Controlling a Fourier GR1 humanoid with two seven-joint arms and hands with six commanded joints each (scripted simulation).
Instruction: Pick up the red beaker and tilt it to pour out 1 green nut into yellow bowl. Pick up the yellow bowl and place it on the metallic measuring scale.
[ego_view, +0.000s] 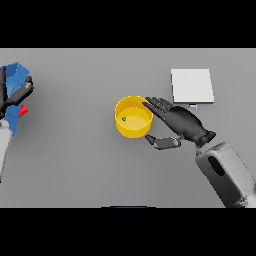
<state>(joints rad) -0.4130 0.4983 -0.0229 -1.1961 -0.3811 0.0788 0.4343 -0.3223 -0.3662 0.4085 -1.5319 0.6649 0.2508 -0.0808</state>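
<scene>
The yellow bowl stands mid-table with one green nut inside it. My right hand is open at the bowl's right side. Its straight fingers reach over the right rim and its thumb lies just below and right of the bowl. The metallic scale, a pale square plate, lies at the back right, beyond the right hand. My left hand is at the far left edge with its fingers spread. A small part of the red beaker shows beside it, mostly hidden.
A blue object sits behind the left hand at the left edge. The grey table stretches between the two hands and in front of the bowl.
</scene>
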